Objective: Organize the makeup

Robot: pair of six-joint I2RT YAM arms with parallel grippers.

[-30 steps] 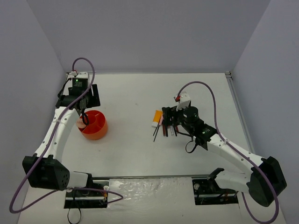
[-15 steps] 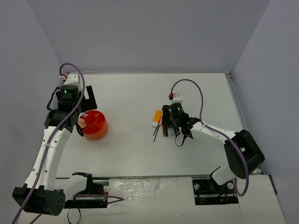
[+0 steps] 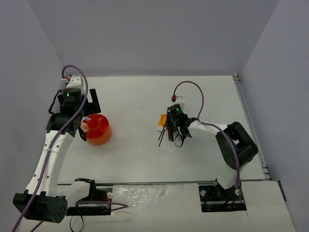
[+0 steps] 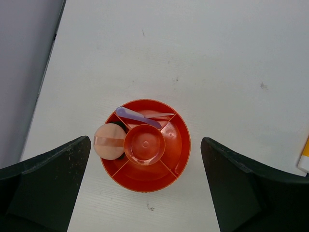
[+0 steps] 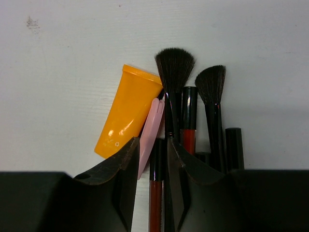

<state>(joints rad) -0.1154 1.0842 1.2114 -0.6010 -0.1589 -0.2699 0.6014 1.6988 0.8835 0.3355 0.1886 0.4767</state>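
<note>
- Above the orange tub (image 4: pixel 181 145): left gripper (image 4: pixel 146 140) hangs wide open and empty; pink puff (image 4: pixel 108 141) sits in a side compartment, sorted.
- Well right of the tub: right gripper (image 5: pixel 153 141) has its jaws narrowed astride a red-black pencil (image 5: pixel 155 193) among the brushes (image 5: pixel 175 67), likely the next pick; actual pinch unclear.

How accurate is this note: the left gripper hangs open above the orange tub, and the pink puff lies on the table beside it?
No: the left wrist view shows the pink puff inside the orange tub, not on the table. The left gripper does hang open above it.
</note>
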